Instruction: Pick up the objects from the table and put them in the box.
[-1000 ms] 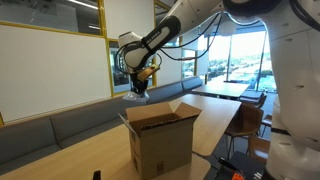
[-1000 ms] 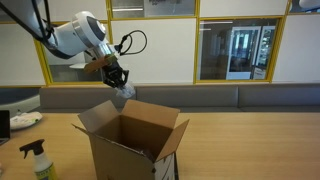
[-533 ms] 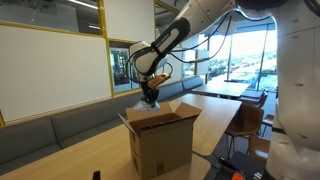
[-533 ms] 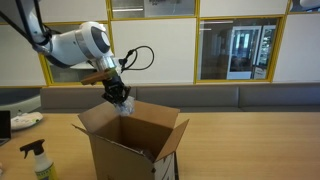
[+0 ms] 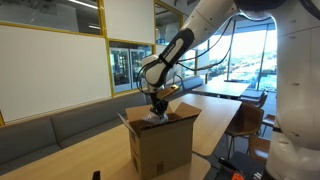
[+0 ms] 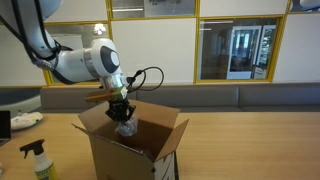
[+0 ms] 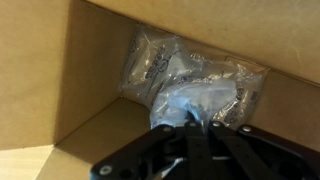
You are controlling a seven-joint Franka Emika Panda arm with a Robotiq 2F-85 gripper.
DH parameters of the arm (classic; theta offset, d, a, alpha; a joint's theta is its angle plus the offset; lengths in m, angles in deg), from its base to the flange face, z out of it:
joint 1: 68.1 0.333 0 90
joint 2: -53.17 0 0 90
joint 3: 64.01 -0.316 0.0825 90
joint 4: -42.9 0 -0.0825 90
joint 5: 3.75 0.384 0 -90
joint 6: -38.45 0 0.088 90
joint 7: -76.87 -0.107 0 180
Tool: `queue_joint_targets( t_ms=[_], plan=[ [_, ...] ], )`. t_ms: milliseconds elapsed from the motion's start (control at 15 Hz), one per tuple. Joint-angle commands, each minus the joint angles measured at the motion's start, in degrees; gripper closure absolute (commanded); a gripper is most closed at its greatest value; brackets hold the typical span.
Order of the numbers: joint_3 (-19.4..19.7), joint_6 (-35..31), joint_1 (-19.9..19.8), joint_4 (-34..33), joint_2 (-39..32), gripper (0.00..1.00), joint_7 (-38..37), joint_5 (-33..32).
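Observation:
A brown cardboard box point(image 5: 160, 140) point(image 6: 130, 150) with its top flaps open stands on the pale wood table point(image 5: 85, 160) point(image 6: 250, 150). My gripper point(image 5: 157, 112) point(image 6: 124, 115) is lowered into the box's open top. It is shut on a clear crinkled plastic bag point(image 7: 190, 85) point(image 6: 127, 128) that hangs below the fingers inside the box. In the wrist view the closed fingers point(image 7: 193, 125) pinch the bag's top, with the box's inner walls point(image 7: 90, 70) all round.
A spray bottle point(image 6: 37, 160) stands on the table near the box, and a white object point(image 6: 22, 120) lies at the table's far end. Benches, glass walls, further tables and chairs point(image 5: 250, 115) lie behind.
My gripper has moved sideways over the box and down into its opening, carrying the plastic bag. The box has not moved.

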Motion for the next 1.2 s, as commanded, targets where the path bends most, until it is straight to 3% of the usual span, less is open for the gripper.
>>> queue_joint_targets(
  t_ms=[0,133,733,1133],
  plan=[
    [-0.11,-2.79,-1.93,3.01,1.05,0.71,1.11,2.34],
    [0.03,-3.14,-2.58,3.83,1.03,0.66,1.18,2.76],
    [0.29,-2.31,-3.4,4.89,2.25,0.0,0.26,1.33],
    [-0.27,-0.16,-2.76,4.05,5.97,0.0,-1.03,-1.22]
  ],
)
